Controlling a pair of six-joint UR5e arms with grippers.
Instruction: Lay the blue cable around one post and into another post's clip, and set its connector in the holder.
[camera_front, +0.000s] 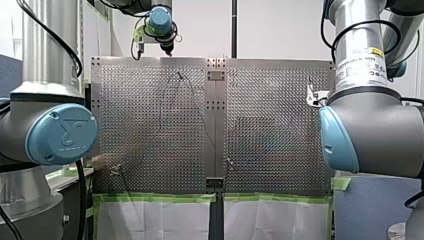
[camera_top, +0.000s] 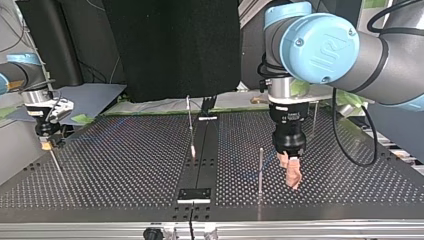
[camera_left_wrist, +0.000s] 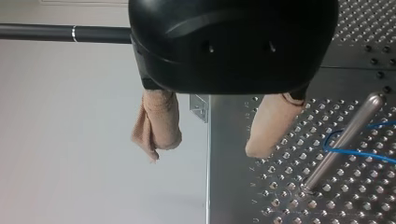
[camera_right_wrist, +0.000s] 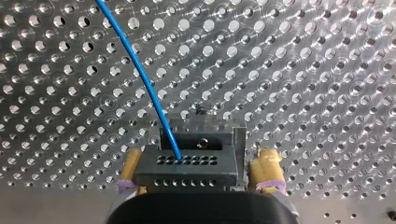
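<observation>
So the right wrist view is the only one that really shows the goods: the connector (camera_right_wrist: 180, 170), a dark grey block with rows of little holes, sits in the metal holder (camera_right_wrist: 205, 139) on the perforated table (camera_right_wrist: 303, 70), and the blue cable (camera_right_wrist: 140, 74) comes out of one of its holes and arcs away across the plate. My right gripper (camera_right_wrist: 198, 155) is right down at it, but whether it's actually clamped on the connector or just loose around it, I honestly can't tell. In the top view that same gripper is just a small thing low over the table at the view's left, and the connector and holder are too small to pick out there. My left gripper (camera_left_wrist: 205, 151) is the easy one: the left wrist view shows its beige-wrapped fingers (camera_left_wrist: 159, 123) spread wide with nothing between them, over the table's edge. Off to one side of it stands a metal post (camera_left_wrist: 345, 140), with a bend of the blue cable lying on the plate behind it; can't tell if it goes round the post. The top view puts that gripper just beside the post, tips close above the table. The front view only gives the cable as a thin dark curve on the table's left half
</observation>
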